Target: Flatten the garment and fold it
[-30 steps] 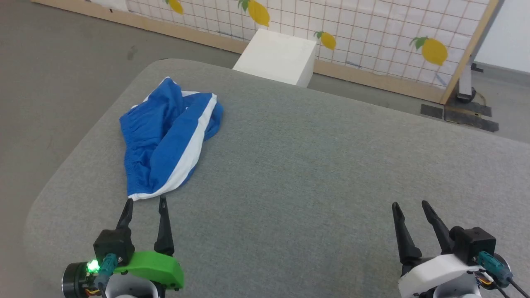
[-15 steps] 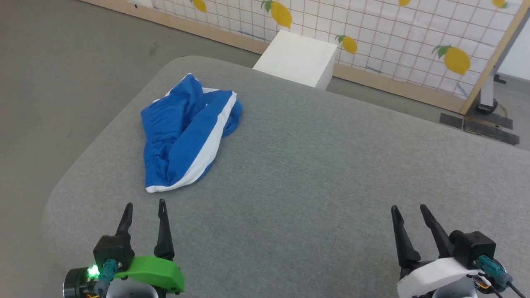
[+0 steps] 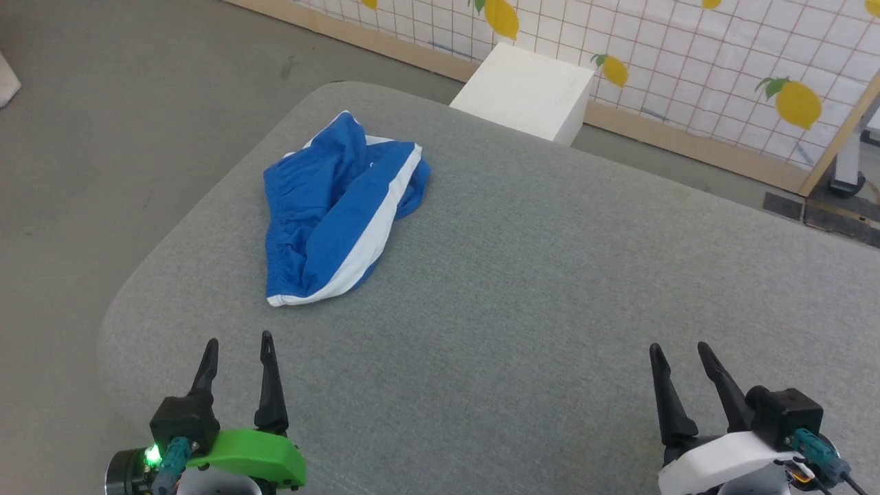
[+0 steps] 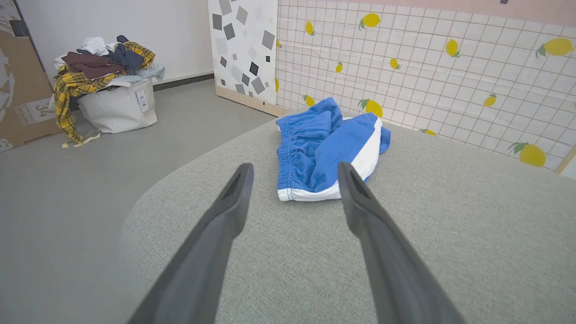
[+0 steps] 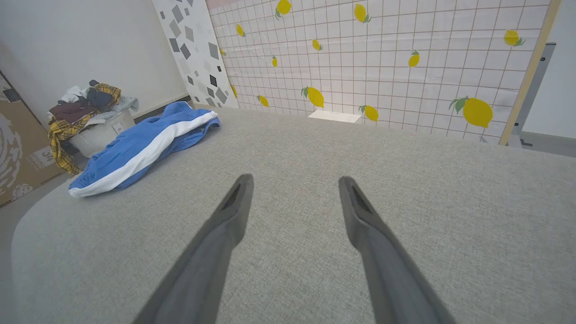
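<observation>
The garment (image 3: 337, 213), royal-blue shorts with a broad white stripe and white hem trim, lies crumpled in a loose heap on the grey fabric worktop (image 3: 550, 275). It sits straight beyond the tips of the left fingers (image 3: 270, 385), near them but not touching. In the left wrist view its white-edged hem (image 4: 310, 194) shows between and just past the two tips, with the gathered waistband (image 4: 288, 148) running away from them.

The left fingers stand apart, open and empty, above bare worktop. The right fingers (image 3: 670, 399) are spread the same way, hold nothing, and are well apart from the shorts. In the right wrist view the garment (image 5: 139, 148) lies far off to the left of those fingers (image 5: 225, 225).

Beyond the worktop's far edge stand a white box (image 3: 526, 89) and a grid-patterned panel with lemons (image 3: 722, 55). On the floor (image 3: 103, 103), off to the left of the left fingers (image 4: 216, 234), a pale bag heaped with clothes (image 4: 117, 108) stands beside a cardboard box (image 4: 22, 90).
</observation>
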